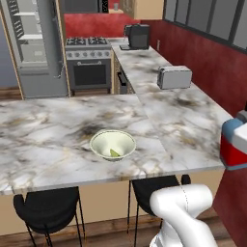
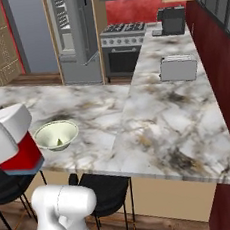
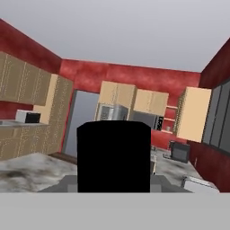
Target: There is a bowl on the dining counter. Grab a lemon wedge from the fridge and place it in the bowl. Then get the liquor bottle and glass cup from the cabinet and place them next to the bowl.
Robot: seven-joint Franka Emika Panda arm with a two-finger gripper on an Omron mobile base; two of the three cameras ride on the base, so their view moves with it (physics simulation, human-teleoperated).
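Where the dining counter [image 1: 58, 125] runs white-grey and veined, it joins a second stretch carrying a toaster [image 1: 174, 77] against the red wall, with bare stone toward the near edge. The bowl [image 1: 113, 144] sits close to that edge, the lemon wedge [image 1: 115, 153] inside. The fridge [image 1: 41, 46] stands open beyond. The gripper [image 3: 113, 191] clasps the liquor bottle [image 3: 113, 157].
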